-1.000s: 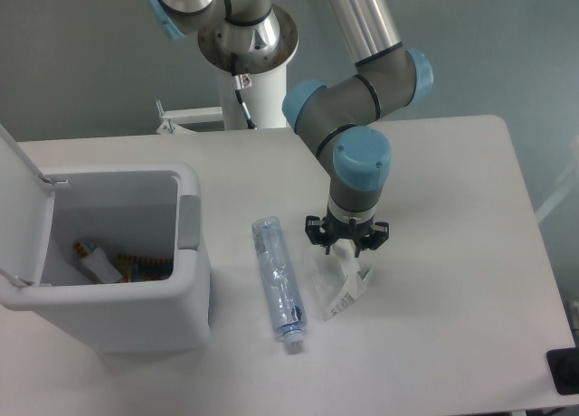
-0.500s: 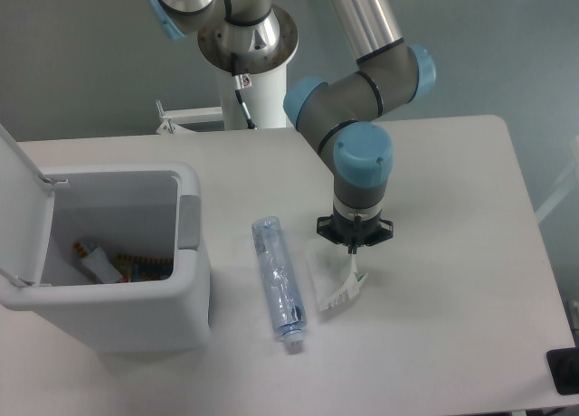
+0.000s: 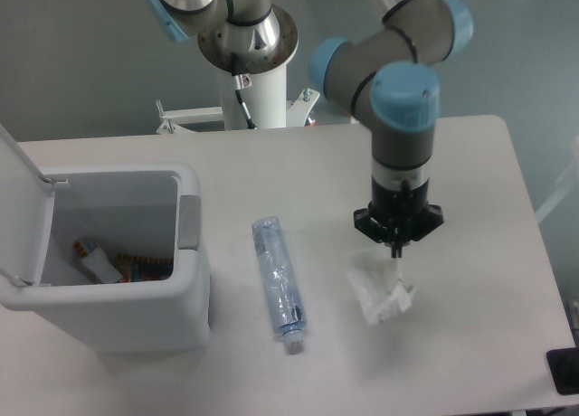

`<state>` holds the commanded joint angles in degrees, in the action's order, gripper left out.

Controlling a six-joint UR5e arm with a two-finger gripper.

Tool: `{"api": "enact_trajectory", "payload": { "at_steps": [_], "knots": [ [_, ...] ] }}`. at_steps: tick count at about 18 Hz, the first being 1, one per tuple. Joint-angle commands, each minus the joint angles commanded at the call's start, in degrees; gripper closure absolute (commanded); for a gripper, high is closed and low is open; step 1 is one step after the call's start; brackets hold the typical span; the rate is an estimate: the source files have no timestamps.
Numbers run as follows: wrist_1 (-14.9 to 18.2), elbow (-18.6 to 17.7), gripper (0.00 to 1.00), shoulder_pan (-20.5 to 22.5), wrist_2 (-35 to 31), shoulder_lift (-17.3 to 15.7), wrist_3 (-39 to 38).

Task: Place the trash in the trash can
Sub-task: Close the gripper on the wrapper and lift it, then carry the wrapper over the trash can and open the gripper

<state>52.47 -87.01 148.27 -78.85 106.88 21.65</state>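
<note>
Wrapper [image 3: 380,290] is dangling under the end effector [image 3: 397,253], pinched by one thin upper edge between closed fingers, hanging over the right-middle of the tabletop [image 3: 470,172]. Grip looks marginal: crinkly film could be slipping free during the swing across, dropping short of the bin. Bottle [image 3: 278,281] is lying loose mid-tabletop, directly on the path toward the trash can [image 3: 127,321] at the left edge; a low carry risks the hanging wrapper snagging it. Lid [image 3: 16,163] is standing open, so the opening is clear; some rubbish is already inside.
</note>
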Motion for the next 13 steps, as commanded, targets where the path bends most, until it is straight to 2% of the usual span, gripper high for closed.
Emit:
{"api": "enact_trajectory", "payload": {
  "at_steps": [2,8,10,13],
  "knots": [
    [-0.1,0.5,0.98,-0.4,2.5,-1.4,-5.1],
    [-0.1,2.9,0.98,-1.6,11.4,-8.6,-18.3],
    [-0.1,2.6,0.98,-4.1,12.3,-11.3,-20.3],
    [0.2,0.6,0.97,-10.1,12.1,-13.5,-21.2]
  ]
}}
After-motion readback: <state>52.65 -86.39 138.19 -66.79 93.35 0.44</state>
